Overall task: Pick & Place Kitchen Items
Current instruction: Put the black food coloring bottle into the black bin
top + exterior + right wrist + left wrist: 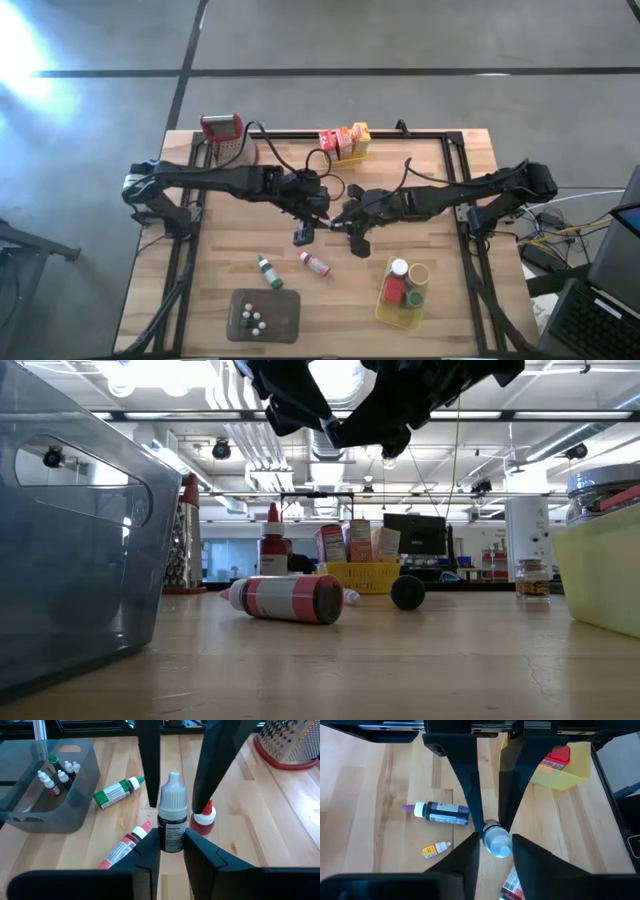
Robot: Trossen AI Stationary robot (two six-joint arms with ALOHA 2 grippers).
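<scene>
Mid-frame handover: right tool (172, 851) pinches dropper bottle (173, 822); left tool (492, 851) closing around cap, grip unconfirmed. Early release drops bottle onto surface (450, 300).

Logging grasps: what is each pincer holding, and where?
Right pincer grips the grey-capped dropper bottle by its dark lower body; left pincer closes around its cap end.

Bright light glares white on the floor (25, 55) at the high view's upper left. In the low view, ceiling lights (160, 372) blow out overhead, the arms show as dark silhouettes, and the near grey tray (70, 540) is blurred.
</scene>
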